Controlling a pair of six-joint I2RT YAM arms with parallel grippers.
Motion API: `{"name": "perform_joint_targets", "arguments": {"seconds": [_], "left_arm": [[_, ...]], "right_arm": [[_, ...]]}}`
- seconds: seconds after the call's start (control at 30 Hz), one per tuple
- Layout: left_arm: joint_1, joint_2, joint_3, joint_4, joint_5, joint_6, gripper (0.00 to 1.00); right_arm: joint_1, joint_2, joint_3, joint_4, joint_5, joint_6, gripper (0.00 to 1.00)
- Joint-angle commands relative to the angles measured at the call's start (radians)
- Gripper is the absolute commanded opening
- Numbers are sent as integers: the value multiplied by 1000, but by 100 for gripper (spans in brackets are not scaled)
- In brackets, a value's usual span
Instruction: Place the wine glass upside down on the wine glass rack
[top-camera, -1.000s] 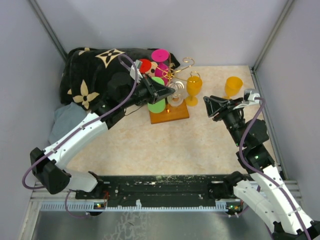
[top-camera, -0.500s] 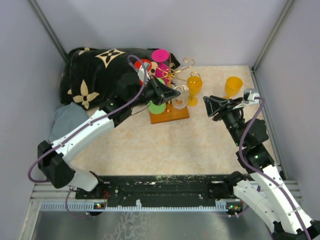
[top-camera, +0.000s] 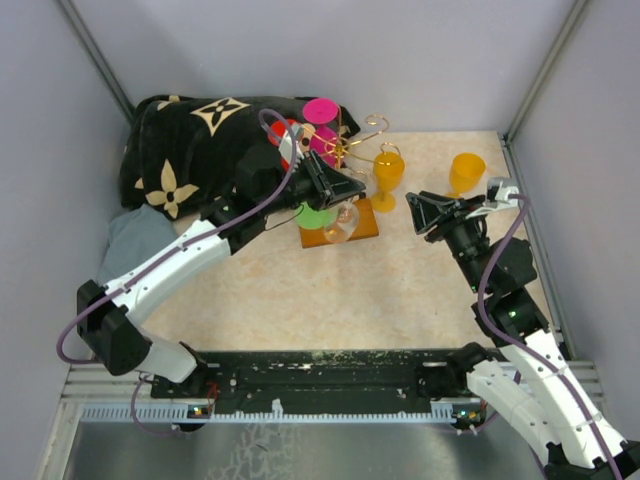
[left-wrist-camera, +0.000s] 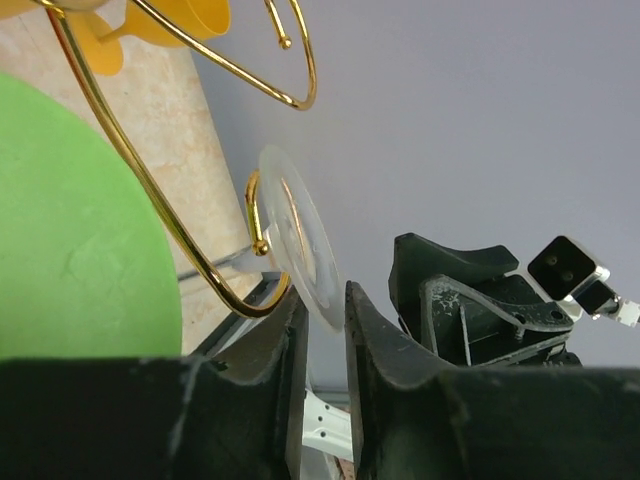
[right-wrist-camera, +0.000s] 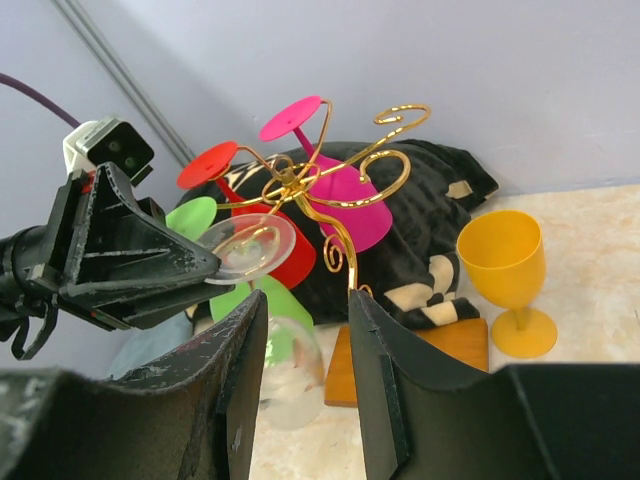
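The clear wine glass (top-camera: 338, 228) hangs upside down, a little tilted, on the wine glass rack (top-camera: 352, 150). Its foot (right-wrist-camera: 247, 245) rests on a curled gold arm (left-wrist-camera: 205, 275) and its bowl (right-wrist-camera: 290, 375) points down beside the wooden base (top-camera: 345, 228). My left gripper (top-camera: 356, 187) is at that foot, its jaws a narrow gap apart, with the foot's rim (left-wrist-camera: 300, 240) between the fingertips (left-wrist-camera: 320, 296). My right gripper (top-camera: 425, 213) stays to the right of the rack, open with nothing in it (right-wrist-camera: 305, 300).
Pink (top-camera: 321, 112), red (top-camera: 290, 131) and green (top-camera: 314, 212) glasses hang on the rack. Two yellow glasses (top-camera: 388, 170) (top-camera: 466, 172) stand upright on the table to the right. A black patterned blanket (top-camera: 190, 150) and grey cloth (top-camera: 130, 245) lie at the back left.
My left gripper carried the clear glass onto the rack arm. Its jaws have parted slightly, and the bowl has swung down toward the near side. The right arm has not moved.
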Motion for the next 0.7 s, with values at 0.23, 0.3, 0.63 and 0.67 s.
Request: {"name": "perform_joint_targets", "arguments": {"seconds": [0.23, 0.3, 0.63, 0.67], "left_arm": [[-13, -44, -10, 46, 16, -3, 27], [-14, -50, -20, 51, 23, -9, 27], [-24, -114, -64, 55, 24, -16, 34], [-24, -122, -69, 54, 25, -15, 34]], "right_arm": [[-4, -5, -9, 59, -3, 4, 39], [-4, -6, -8, 57, 2, 2, 39], [-3, 0, -13, 60, 30, 4, 39], [-4, 0, -14, 60, 36, 4, 39]]}}
